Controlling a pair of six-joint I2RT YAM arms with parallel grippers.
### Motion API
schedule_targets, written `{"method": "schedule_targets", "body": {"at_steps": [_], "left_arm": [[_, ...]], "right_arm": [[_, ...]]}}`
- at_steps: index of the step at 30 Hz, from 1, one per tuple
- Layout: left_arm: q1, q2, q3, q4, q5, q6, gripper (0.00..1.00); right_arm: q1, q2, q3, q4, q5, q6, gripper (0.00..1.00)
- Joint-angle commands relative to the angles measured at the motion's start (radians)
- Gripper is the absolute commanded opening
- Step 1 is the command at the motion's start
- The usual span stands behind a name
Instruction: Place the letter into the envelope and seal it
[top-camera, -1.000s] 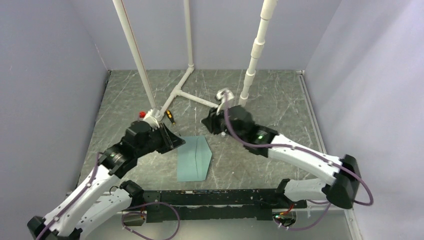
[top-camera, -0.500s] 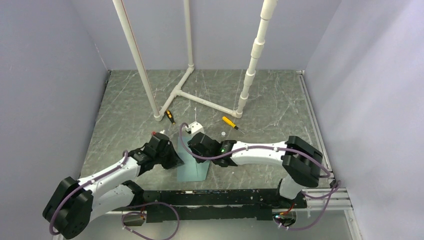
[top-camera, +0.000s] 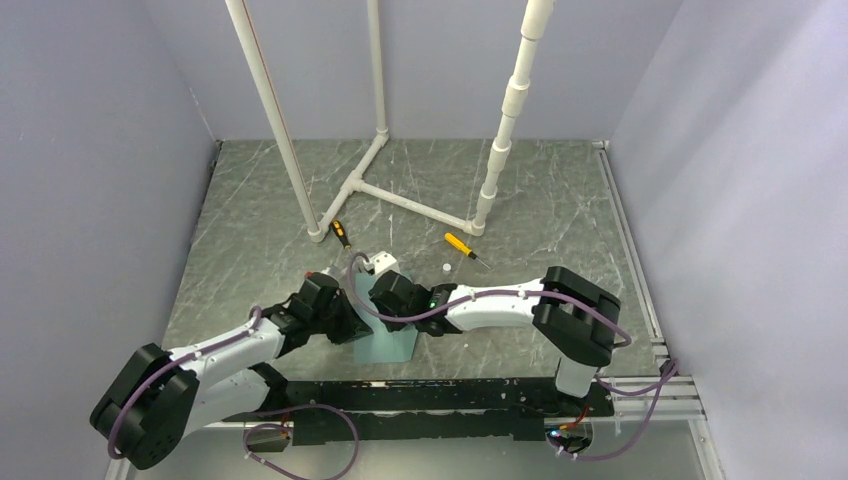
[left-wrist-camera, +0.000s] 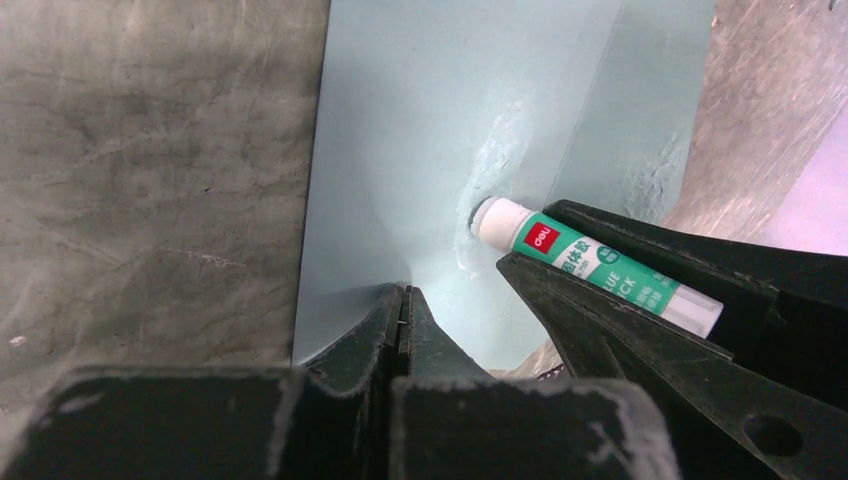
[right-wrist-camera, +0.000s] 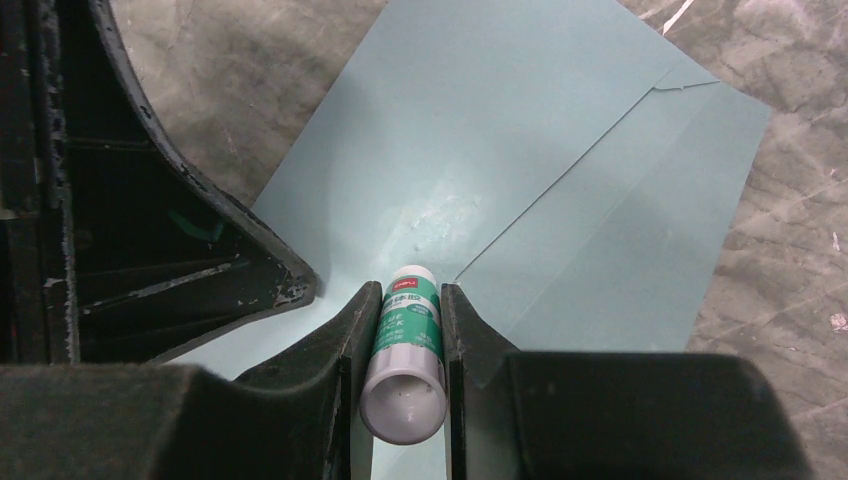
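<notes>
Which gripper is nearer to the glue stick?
Right. The right gripper is shut on the glue stick, its tip on the envelope; the left gripper presses on the envelope just beside.

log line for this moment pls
left hand: shut, tips on pale teal-blue paper envelope | right hand: shut on white-and-green glue stick | tip on envelope

Top view: even diffuse light, soft shadows on table (top-camera: 250, 200), sharp. Wrist views: envelope (left-wrist-camera: 400, 120) crisp mid-frame, bottom edge blurred, dark.
</notes>
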Motion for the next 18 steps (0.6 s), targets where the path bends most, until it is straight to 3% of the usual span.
{"method": "schedule_targets", "body": {"at_steps": [1,18], "left_arm": [[0.0,-0.024,-0.026,-0.049,-0.029,-0.014,0.02],[0.0,-0.117,-0.026,-0.15,-0.083,0.052,0.02]], "right_arm": [[0.009,0.017,0.043,0.039,0.026,-0.001,0.0],[-0.001,0.135,0.131,-0.017,0.208,-0.016,0.0]]}}
